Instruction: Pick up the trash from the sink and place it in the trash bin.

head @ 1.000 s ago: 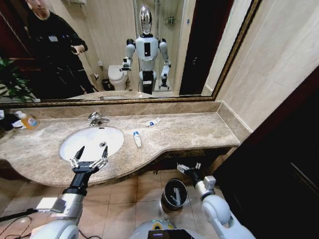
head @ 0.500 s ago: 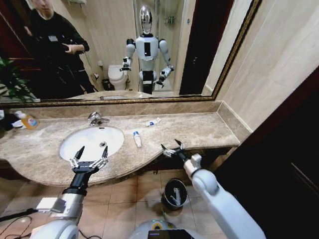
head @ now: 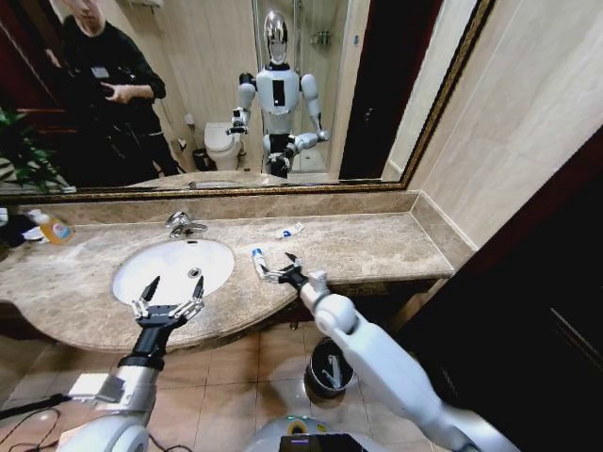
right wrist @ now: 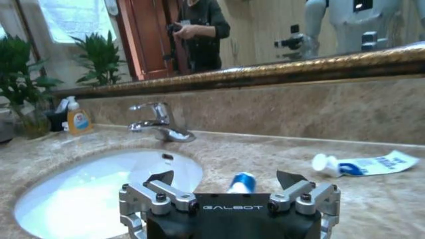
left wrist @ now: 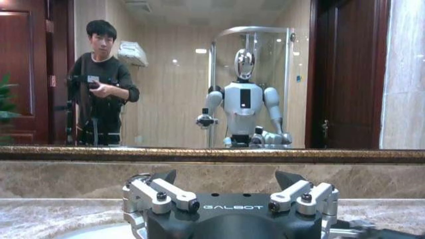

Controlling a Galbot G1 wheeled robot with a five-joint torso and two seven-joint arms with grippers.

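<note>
Head view, going left to right: the left gripper (head: 168, 303) hangs over the near rim of the white oval sink (head: 151, 278), jaws spread wide and empty, just where it was a second ago. The sink is set in the beige marble surface (head: 367, 247), with a chrome faucet (head: 182, 224) behind it; its bowl looks bare of trash from here. Next comes the small white tube with a blue end (head: 258, 262), lying on the marble just right of the sink. The right gripper (head: 280, 273) has swung up from low beside the small round black trash bin with a shiny metal rim (head: 331, 367) on the floor, and now sits at the surface edge, jaws released and touching nothing, right beside that tube. In the right wrist view the white tube with a blue end (right wrist: 242, 182) lies between the spread fingertips (right wrist: 289, 178). Farther back lies a flattened white and blue tube (head: 290, 230). My reading: the arm has gone from the bin to fetch the next piece, and the grasp is not yet made.
</note>
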